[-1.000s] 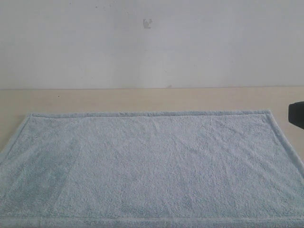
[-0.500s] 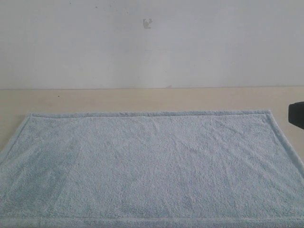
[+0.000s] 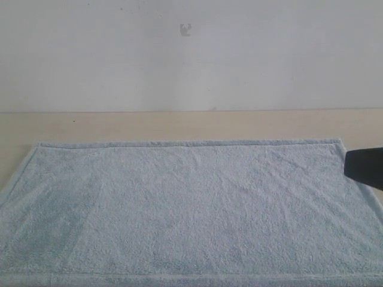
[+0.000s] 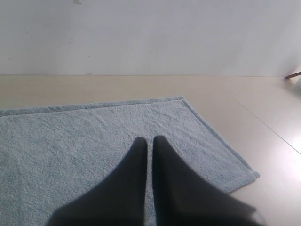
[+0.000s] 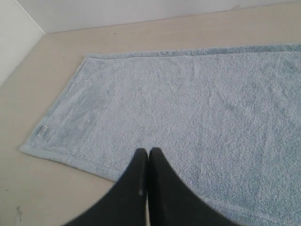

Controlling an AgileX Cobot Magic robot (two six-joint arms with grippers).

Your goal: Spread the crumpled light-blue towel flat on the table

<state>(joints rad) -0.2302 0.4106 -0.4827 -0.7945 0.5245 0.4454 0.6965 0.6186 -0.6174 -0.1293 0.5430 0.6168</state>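
The pale light-blue towel (image 3: 185,209) lies spread out flat on the cream-beige table (image 3: 179,125), its hemmed far edge straight. The left wrist view shows a corner of the towel (image 4: 117,127) under my left gripper (image 4: 149,140), whose black fingers are shut with only a thin slit and nothing held. My right gripper (image 5: 148,151) hangs above the towel (image 5: 197,108) near its edge, shut and empty; its small white tag (image 5: 41,131) sits at a corner. In the exterior view only a black part of the right gripper (image 3: 365,167) shows at the right border. The left gripper is out of that view.
A plain white wall (image 3: 191,54) rises behind the table. Bare tabletop runs beyond the towel's far edge and past its corner (image 4: 263,136) in the left wrist view. A dark thin object (image 4: 293,75) pokes in at the table's far edge there.
The right gripper has moved further into the exterior view from the right edge and slightly lower, now over the towel's right border. The towel has not moved.
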